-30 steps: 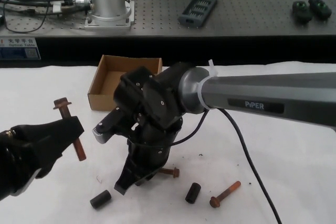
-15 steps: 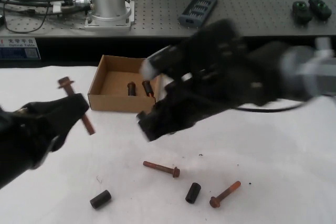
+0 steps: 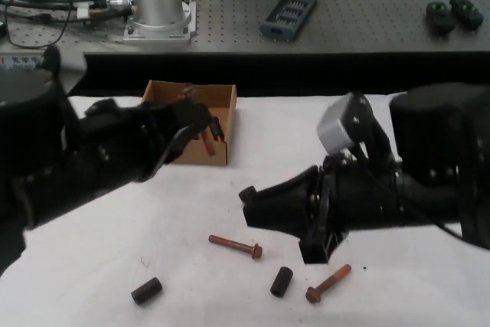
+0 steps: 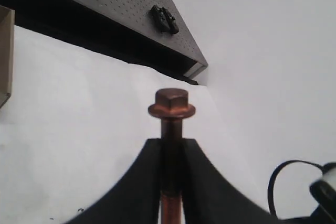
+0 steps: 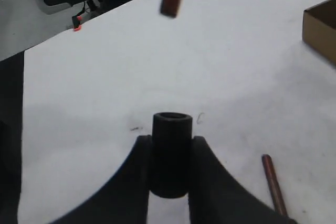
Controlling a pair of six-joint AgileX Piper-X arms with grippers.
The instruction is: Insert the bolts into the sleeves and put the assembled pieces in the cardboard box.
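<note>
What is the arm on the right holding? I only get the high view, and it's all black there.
Observer: The right wrist view shows the right gripper shut on a black sleeve, with its hollow end pointing outward.
Operator: Is the other arm's bolt held by its head?
Observer: No. In the left wrist view the left gripper clamps the bolt on its shank, and the hex head sticks out free.
</note>
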